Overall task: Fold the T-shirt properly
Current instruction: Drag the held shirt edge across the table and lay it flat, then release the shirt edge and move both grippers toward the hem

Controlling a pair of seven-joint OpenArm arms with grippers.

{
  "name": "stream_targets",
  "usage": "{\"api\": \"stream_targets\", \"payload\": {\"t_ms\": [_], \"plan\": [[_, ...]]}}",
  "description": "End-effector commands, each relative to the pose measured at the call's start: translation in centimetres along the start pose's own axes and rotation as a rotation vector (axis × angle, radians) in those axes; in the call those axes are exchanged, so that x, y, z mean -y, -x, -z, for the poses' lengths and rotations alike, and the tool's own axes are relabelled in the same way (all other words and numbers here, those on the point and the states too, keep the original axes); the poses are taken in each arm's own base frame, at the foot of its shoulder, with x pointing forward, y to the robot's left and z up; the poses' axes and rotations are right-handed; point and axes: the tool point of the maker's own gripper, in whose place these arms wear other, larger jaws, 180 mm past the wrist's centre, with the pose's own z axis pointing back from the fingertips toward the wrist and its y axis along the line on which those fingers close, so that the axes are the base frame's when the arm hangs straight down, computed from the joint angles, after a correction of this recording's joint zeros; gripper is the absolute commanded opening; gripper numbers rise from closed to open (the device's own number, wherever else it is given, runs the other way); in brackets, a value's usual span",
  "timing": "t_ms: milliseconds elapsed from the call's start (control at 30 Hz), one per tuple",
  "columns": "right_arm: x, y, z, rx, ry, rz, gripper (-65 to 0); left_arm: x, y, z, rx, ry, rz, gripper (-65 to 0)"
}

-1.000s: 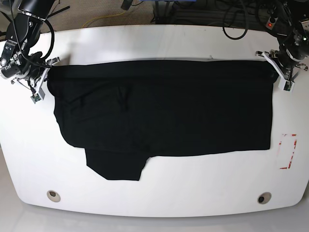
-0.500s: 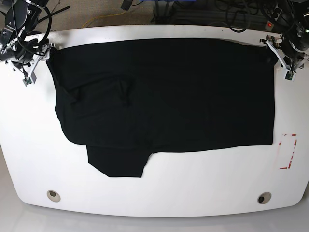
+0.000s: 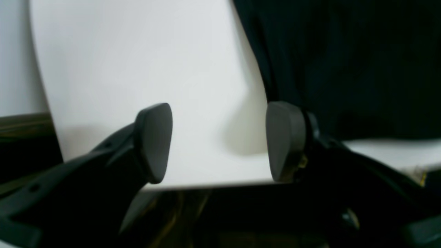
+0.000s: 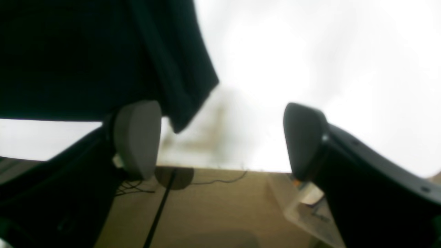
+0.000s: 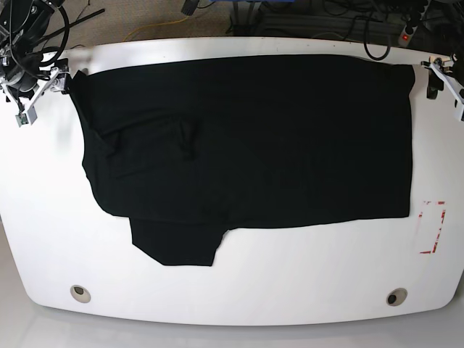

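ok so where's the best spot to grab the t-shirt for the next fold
Probably the far edge of the T-shirt, pinched at its two corners: that long straight edge lies flat with bare table beside it. The sleeve sticking out could be taken likewise.

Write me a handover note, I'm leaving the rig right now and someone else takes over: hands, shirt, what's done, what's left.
Left hand: open, empty, at the far table edge beside the shirt's corner.
Right hand: open, empty, at the opposite far corner; the cloth edge hangs just by one finger, not gripped.
Shirt: flat on the white table, looks folded in half lengthwise, print not showing, one sleeve sticking out at the near edge.
Done: shirt folded in half and released.
Left: the remaining folds, as far as the views show; a red-marked rectangle sits near the shirt.
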Motion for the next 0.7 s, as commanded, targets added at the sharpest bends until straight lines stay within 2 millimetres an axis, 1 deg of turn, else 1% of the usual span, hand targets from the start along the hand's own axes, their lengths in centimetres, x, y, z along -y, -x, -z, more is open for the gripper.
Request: {"api": "stream_targets", "payload": {"t_ms": [0,100,200,333,367,433,500,533,600,667], "plan": [[-0.2,-1.3,-0.2,0.05,-0.002,0.0,-11.9,0.8,-1.4,0.1,0.056,0.021,0.001,-25.3],[-1.0,-1.2,0.3,0.056,-0.023,0.018,-11.9,2.4,-1.5,1.3,0.041,0.048,0.015,-25.3],[-2.1,-0.7,1.0,0.054,-0.054,0.045,-11.9,4.3,-1.0,2.5,0.003,0.064,0.039,-25.3],[-2.7,0.6,2.5,0.025,-0.104,0.104,-12.2,6.0,1.0,3.6,-0.082,0.056,0.054,-25.4],[-2.8,0.9,2.8,0.014,-0.113,0.116,-12.8,6.1,1.4,3.6,-0.095,0.047,0.052,-25.4],[-2.8,1.8,3.4,-0.01,-0.133,0.144,-16.8,6.1,2.3,3.7,-0.131,0.024,0.048,-27.2],[-2.9,2.4,3.9,-0.028,-0.148,0.165,-22.4,5.9,3.1,3.8,-0.165,0.002,0.059,-30.8],[-3.0,2.6,4.2,-0.032,-0.155,0.174,-26.3,5.9,3.9,3.9,-0.196,-0.005,0.062,-33.8],[-3.0,2.9,4.4,-0.039,-0.164,0.186,-31.2,5.9,5.1,4.1,-0.234,-0.004,0.061,-36.8],[-3.0,3.2,4.6,-0.045,-0.168,0.195,-35.5,6.0,6.5,4.4,-0.273,0.009,0.048,-38.2]]}}
